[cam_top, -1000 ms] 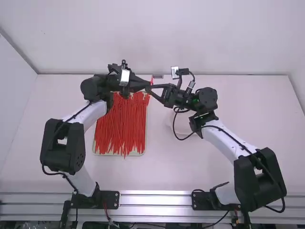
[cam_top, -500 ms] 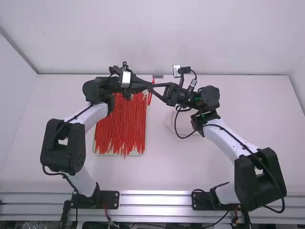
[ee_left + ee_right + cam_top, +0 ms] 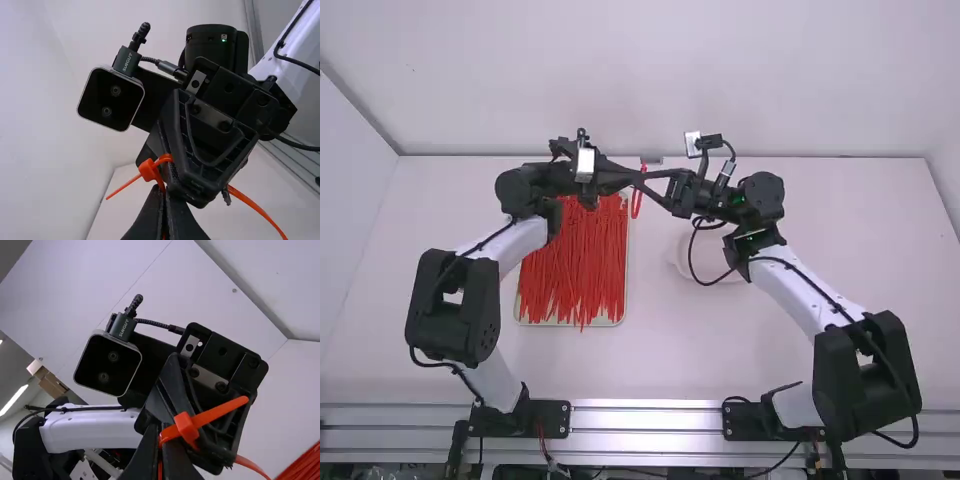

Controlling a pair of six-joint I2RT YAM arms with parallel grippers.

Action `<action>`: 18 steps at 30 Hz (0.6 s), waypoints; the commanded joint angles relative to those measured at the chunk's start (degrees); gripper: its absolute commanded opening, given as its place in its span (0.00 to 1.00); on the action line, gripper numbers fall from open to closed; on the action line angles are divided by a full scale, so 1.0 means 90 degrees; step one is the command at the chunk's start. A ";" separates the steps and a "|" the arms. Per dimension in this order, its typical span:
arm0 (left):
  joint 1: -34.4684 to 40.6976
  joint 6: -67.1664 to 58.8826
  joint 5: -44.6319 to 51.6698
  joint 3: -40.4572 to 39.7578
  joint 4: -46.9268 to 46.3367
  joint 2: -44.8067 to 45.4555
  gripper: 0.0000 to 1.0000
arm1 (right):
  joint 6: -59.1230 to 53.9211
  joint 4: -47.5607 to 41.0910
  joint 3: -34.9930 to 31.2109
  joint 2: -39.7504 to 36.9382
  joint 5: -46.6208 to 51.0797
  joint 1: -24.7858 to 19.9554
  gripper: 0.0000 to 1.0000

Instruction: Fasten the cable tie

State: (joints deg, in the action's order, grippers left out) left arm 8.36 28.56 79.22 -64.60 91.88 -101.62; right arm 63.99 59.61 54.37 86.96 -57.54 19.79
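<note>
**Robotics laboratory bench.** The left arm (image 3: 505,240) and right arm (image 3: 790,290), white links with black joints, stand on black base plates (image 3: 535,418) bolted to an aluminium rail (image 3: 640,420) along the front edge of a white table (image 3: 880,240). Plain white panels (image 3: 640,70) enclose the table at the back and sides. A small cabled camera (image 3: 583,160) rides on a wrist. A board (image 3: 610,320) carries a bulk stock of red cable ties (image 3: 575,260).

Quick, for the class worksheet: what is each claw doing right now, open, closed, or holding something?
Left claw: closed, holding the cable tie.
Right claw: closed, holding the same cable tie.
</note>
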 commanded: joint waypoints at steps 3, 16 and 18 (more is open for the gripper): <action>0.0155 0.0063 0.1156 0.0172 0.0090 0.0211 0.01 | -0.0138 0.0134 0.0457 -0.0005 0.1056 -0.0367 0.00; 0.0066 0.0896 0.0408 0.0172 0.0092 0.0211 0.01 | -0.0245 -0.0138 0.0457 -0.0005 0.0449 -0.0282 0.00; 0.0078 0.0925 0.0362 0.0168 0.0092 0.0211 0.01 | -0.0401 -0.0272 0.0457 -0.0005 0.0393 -0.0274 0.00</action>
State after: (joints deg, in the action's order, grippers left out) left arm 8.43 34.50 78.22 -64.12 91.94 -101.62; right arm 62.57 57.19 55.07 86.94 -58.83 19.49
